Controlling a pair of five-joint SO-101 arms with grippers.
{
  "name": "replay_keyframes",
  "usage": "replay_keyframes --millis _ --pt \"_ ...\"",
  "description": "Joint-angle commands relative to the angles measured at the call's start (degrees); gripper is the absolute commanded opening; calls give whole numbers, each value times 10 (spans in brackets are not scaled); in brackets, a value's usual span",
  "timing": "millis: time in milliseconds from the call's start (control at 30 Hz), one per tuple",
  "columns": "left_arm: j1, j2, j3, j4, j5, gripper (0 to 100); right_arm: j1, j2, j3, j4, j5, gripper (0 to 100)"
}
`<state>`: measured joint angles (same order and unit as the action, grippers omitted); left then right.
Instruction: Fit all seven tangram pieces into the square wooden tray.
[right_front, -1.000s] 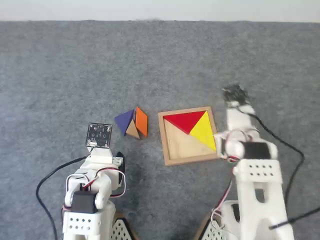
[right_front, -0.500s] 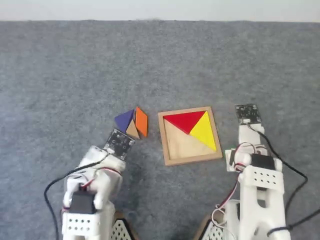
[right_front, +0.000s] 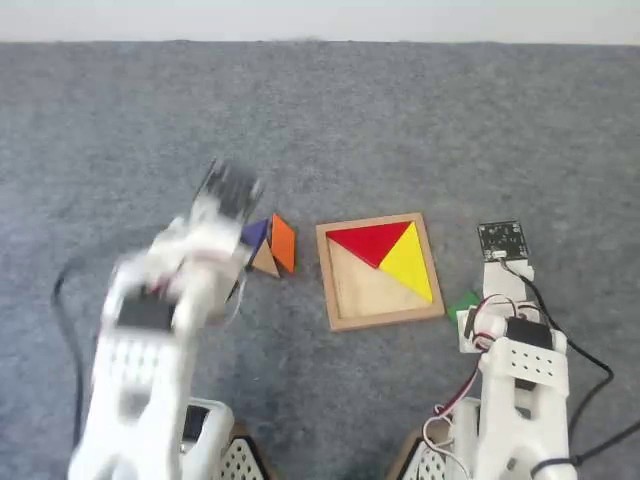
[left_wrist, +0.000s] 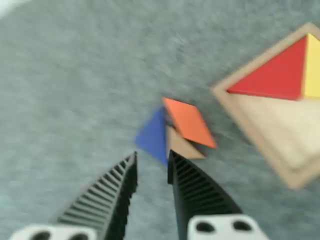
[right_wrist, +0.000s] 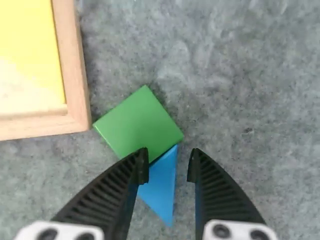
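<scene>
grey felt-like surface carries, at the left, a touching cluster of a dark blue triangle, a small tan wooden triangle and an orange parallelogram, with the left hand just beside it, fingers a narrow gap apart. right of them lies the square wooden tray, a large red triangle and a large yellow triangle fitted inside. by its near right corner a green square touches a light blue triangle, the right hand over that triangle, fingers apart.
</scene>
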<state>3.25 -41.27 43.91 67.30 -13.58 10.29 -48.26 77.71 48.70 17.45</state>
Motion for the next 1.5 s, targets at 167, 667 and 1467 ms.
replay_keyframes --millis 167,667,1467 --pt "84 459 -261 -18 85 210 5 -14 -4 -15 7 144" --pt "3 586 -275 -76 84 210 5 -14 -4 -15 8 144" --pt "88 375 -140 -118 49 209 5 -13 -4 -15 8 144"
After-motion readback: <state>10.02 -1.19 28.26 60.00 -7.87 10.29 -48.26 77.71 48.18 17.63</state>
